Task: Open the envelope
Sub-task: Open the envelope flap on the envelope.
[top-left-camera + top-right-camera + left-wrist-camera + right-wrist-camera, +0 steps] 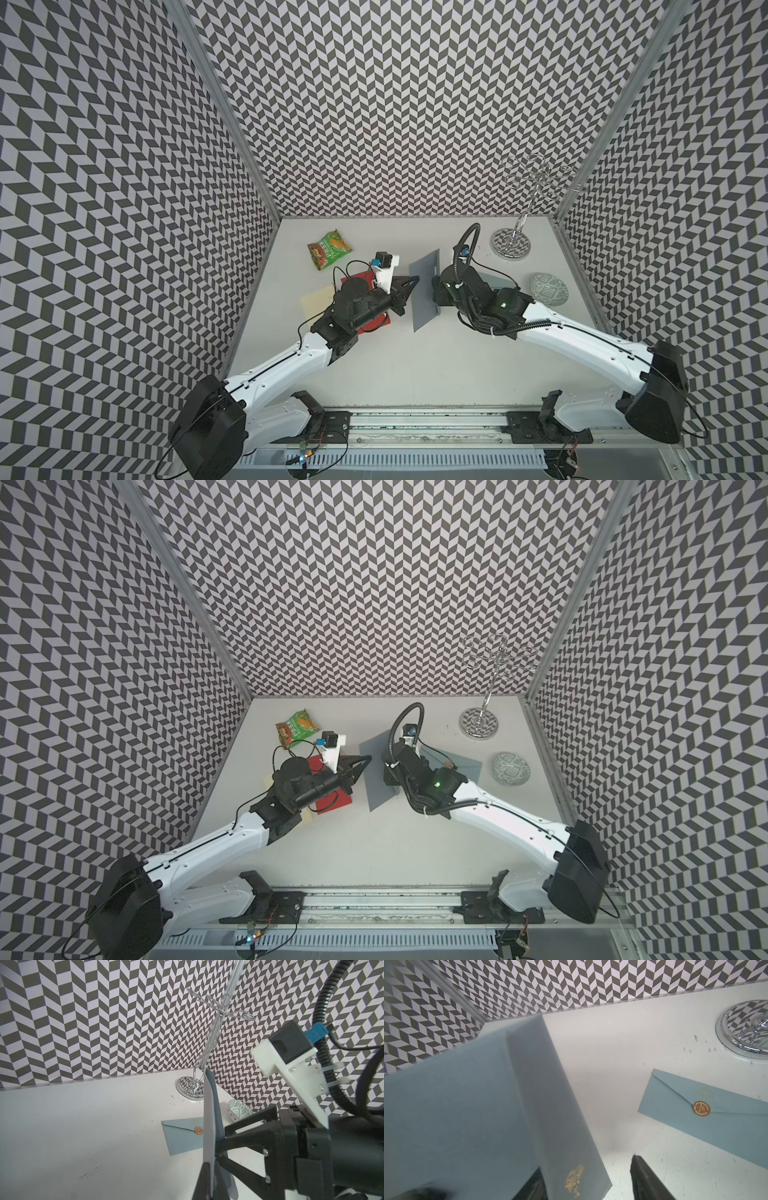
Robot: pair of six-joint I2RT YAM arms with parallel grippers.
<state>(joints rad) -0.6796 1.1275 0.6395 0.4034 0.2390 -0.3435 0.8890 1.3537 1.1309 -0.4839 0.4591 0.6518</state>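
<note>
Envelope, both top views: the grey-blue envelope (424,291) stands on edge over the middle of the bench (415,365), between the two arms. Whether its lower corner touches the bench I cannot tell.
Left end effector, top views: the left end effector (414,280) is pressed together on the envelope's edge.
Right end effector, top views: the right end effector (435,291) sits at the opposite face, and its spread is hidden here.
Spare envelope, a top view: a spare envelope (467,766) lies flat beside the right wrist, partly covered.
Bowl, a top view: on the patterned bowl (549,289) only the pattern shows, with no contents visible.
Left wrist view: the envelope is seen edge-on, nipped between closed fingers, with the right arm's black fingers just beside it.
Flap, right wrist view: the flap (556,1105), bearing a gold emblem (574,1180), seems to stand slightly off the body.
Right fingers, right wrist view: one dark finger lies on the body side of the flap and the other finger (645,1180) is apart on the far side. The jaws are spread, straddling the flap and gripping nothing.
Seal, right wrist view: the spare envelope is shut under a round gold seal (701,1108). What either envelope holds is hidden.
Step in hand: probably taking hold of the flap.
Doing it well: close on the flap alone, near its tip. Hold the body firm with the left pinch, then swing the flap back about its fold slowly, so the paper neither tears nor twists free.
</note>
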